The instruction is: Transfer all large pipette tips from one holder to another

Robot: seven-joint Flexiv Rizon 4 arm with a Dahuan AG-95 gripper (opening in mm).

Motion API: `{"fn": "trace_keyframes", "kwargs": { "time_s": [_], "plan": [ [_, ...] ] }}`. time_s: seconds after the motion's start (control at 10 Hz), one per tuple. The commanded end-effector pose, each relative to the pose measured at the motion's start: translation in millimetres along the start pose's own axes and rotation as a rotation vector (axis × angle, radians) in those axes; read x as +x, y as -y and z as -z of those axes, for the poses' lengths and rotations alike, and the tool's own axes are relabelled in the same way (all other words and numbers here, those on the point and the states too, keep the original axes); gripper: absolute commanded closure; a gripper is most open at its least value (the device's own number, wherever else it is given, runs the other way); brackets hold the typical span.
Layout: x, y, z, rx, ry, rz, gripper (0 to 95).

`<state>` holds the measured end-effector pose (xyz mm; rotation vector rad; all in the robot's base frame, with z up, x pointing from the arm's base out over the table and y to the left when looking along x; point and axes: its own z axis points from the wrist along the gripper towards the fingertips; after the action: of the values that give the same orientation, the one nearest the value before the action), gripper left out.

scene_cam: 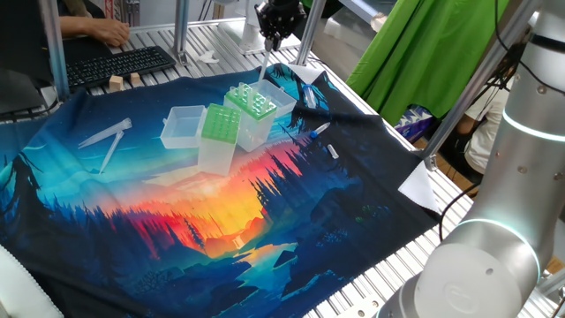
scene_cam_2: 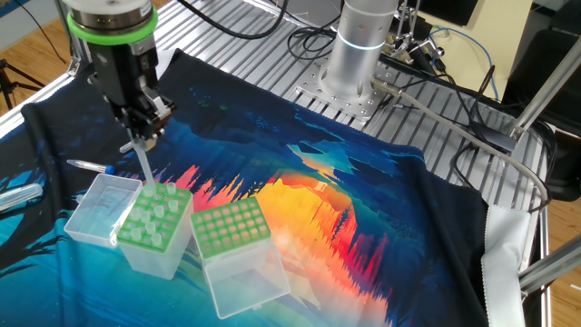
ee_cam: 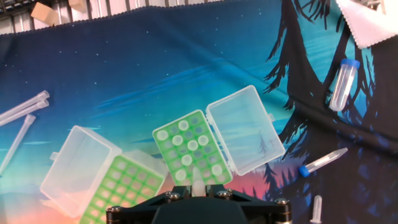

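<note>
Your gripper [scene_cam_2: 138, 136] seems to pinch one large pipette tip [scene_cam_2: 143, 164] just above the dotted holder; keep it vertical.

Setting: robotics laboratory bench. Evidence: slatted aluminium table [scene_cam_2: 272, 23] under a printed forest-sunset cloth [scene_cam: 221, 212]; arm base [scene_cam_2: 349, 64] bolted to a plate, cables [scene_cam_2: 436, 54] trailing; plastic tip boxes [ee_cam: 193, 149] and capped sample tubes [ee_cam: 343, 84]; keyboard [scene_cam: 119, 64] with a person's hand [scene_cam: 110, 31] nearby.
</note>
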<state>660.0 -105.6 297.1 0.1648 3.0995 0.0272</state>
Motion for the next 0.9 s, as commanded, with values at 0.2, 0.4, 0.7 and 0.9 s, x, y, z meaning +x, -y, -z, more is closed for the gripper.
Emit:
{"fn": "trace_keyframes", "kwargs": {
  "time_s": [0.2,0.4,0.7,0.9],
  "plan": [
    [-1.9,5.7,-4.9,0.002,-0.003,-0.001,95.0],
    [-1.0,5.9,-8.2,0.004,-0.003,-0.004,95.0],
    [-0.9,4.8,-15.3,0.003,-0.004,-0.004,95.0],
    [-1.3,2.7,-20.0,0.005,-0.002,-0.005,95.0]
  ]
}}
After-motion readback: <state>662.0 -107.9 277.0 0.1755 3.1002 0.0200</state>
